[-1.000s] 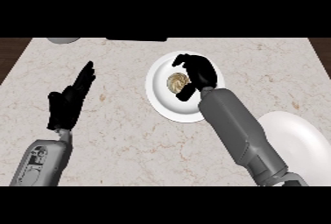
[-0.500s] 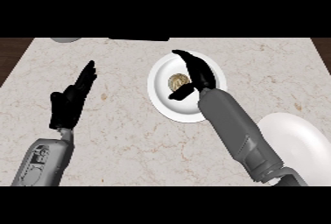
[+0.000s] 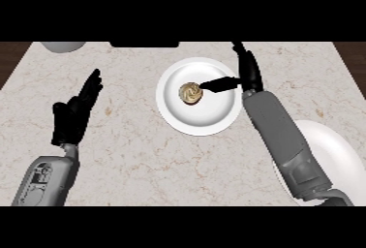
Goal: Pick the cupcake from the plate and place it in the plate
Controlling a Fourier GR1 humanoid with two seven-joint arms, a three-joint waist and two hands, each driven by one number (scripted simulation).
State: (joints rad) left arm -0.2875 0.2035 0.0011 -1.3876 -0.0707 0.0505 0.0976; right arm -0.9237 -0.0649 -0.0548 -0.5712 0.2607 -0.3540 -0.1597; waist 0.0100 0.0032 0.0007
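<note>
Your right hand (image 3: 244,72) was spread open over the far plate's (image 3: 214,118) right rim, thumb tip just touching the cupcake (image 3: 190,93) at its centre, holding nothing, while your left hand (image 3: 75,110) rested open near the counter's left edge.

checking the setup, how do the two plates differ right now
The far plate holds the cupcake, with the right hand beside it; the near plate holds nothing visible. The far plate shows nearly whole; the near plate is partly hidden behind the right forearm at the right edge. Both are white and sit on the counter.
</note>
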